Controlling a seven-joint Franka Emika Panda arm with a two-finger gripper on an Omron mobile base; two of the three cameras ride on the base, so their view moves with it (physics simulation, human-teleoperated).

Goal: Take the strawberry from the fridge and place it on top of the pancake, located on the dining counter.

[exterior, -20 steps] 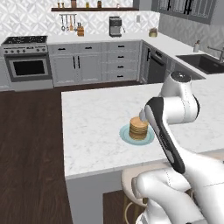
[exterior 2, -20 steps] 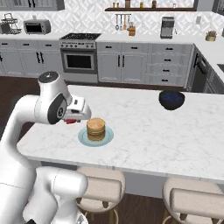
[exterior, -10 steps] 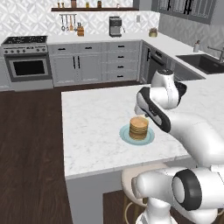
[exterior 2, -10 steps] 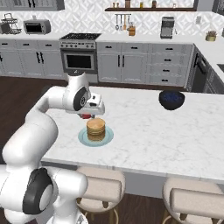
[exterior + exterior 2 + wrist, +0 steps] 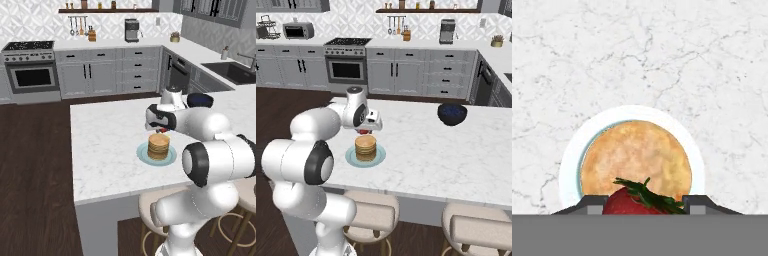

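Above the table's left part, the tool [image 5: 644, 206] is closed on the strawberry [image 5: 639, 201], just short of the pancake [image 5: 635, 157] on its plate [image 5: 568, 162]. Seen through the hand camera, the stack's centre lies a little ahead of the fruit, so release needs a short advance.

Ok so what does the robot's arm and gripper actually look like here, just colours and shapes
The arm is built of thick, rounded glossy white segments with dark grey to black bands and caps at the joints. No cables or markings are visible. The gripper sits on a boxy white hand with a dark face; its two finger tips are small, dark grey and blocky.
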